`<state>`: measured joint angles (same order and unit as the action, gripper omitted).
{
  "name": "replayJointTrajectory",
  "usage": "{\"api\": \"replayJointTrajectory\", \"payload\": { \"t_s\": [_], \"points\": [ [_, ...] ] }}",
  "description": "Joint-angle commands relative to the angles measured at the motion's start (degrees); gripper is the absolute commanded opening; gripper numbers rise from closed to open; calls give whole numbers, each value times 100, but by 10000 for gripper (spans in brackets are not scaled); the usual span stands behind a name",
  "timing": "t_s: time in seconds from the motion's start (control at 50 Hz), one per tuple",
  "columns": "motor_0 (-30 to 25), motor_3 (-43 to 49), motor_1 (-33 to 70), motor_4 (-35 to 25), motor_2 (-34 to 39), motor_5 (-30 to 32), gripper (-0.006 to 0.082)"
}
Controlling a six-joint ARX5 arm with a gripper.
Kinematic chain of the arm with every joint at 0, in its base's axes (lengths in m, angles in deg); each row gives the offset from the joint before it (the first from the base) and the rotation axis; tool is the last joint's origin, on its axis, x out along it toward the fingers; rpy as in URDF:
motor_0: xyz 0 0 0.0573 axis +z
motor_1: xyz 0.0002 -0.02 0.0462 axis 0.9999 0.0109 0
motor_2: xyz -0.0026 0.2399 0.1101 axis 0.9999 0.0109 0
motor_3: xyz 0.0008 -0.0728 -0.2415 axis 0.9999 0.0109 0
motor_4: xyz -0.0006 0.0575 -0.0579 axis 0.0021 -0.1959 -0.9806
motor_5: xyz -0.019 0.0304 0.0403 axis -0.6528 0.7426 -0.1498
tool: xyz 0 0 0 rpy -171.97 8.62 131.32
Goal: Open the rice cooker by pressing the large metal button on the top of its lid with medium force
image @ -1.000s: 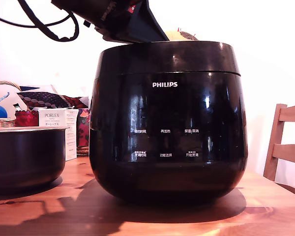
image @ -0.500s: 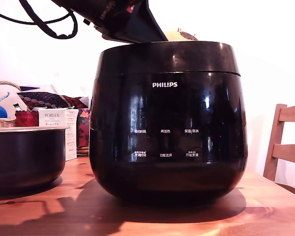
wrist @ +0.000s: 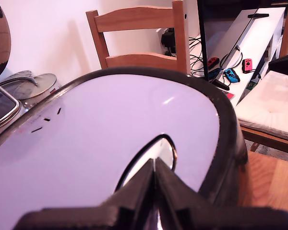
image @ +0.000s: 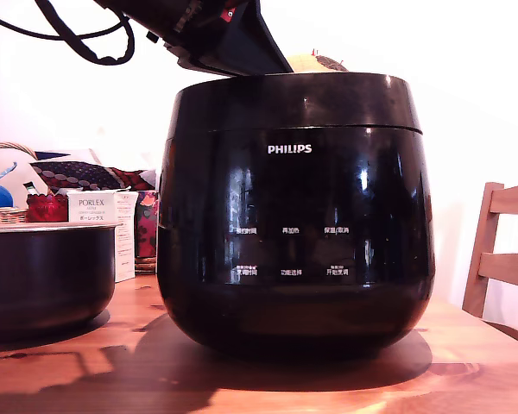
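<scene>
Jaws pressed together, tips on the metal button (wrist: 161, 153) atop the lid (wrist: 110, 134).

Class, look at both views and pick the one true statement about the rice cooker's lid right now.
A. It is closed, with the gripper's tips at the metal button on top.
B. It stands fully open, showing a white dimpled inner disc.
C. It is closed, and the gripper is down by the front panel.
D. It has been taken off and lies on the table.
A: the lid sits flush on the rice cooker, and the wrist view shows the gripper, fingers together, at the metal button.
</scene>
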<state>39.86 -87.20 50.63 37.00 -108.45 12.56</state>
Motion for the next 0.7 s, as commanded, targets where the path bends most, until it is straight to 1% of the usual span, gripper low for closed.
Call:
{"api": "replayJointTrajectory", "payload": {
  "t_s": [0.0,0.2,0.22,0.4,0.56,0.68],
  "points": [
    [66,785,946,111,901,15,-21],
    [66,669,901,98,691,-44,-21],
    [66,671,894,79,660,-170,-21],
    [66,584,717,-39,376,-304,-21],
    [66,170,450,-96,343,-581,-21],
    [66,68,232,-96,341,-581,-21]
  ]
}}
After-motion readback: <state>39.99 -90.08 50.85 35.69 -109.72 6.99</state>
